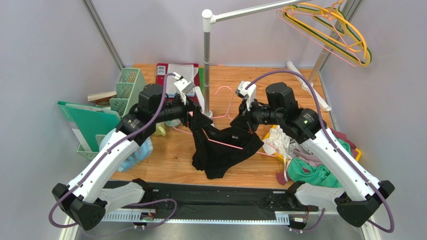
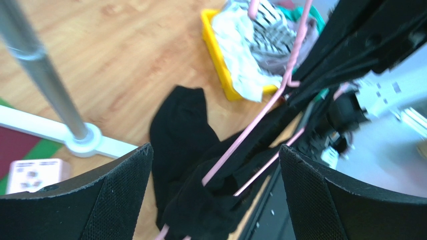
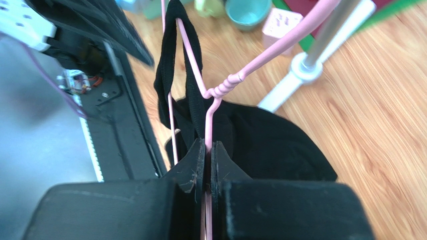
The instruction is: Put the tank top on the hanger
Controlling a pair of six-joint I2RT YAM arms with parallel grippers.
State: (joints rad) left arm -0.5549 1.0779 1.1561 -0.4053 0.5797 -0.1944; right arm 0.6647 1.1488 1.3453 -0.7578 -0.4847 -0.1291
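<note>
Straps look partly threaded — right hand (image 3: 208,150) pinches the pink wire hanger (image 3: 270,55) above mid-surface, black tank top (image 1: 220,150) draped on it, hem touching the surface (image 1: 170,160); left hand (image 2: 215,147) spread, empty — squaring up looks left

we find no text, label, brand or number that we can read in any view. the small pale box (image 2: 31,175) (image 3: 288,24), on the far part of the desk (image 1: 165,155) beside the white foot of the metal pole (image 2: 45,80), carries dark marks on its faces, but they are too blurred for us to read.
</note>
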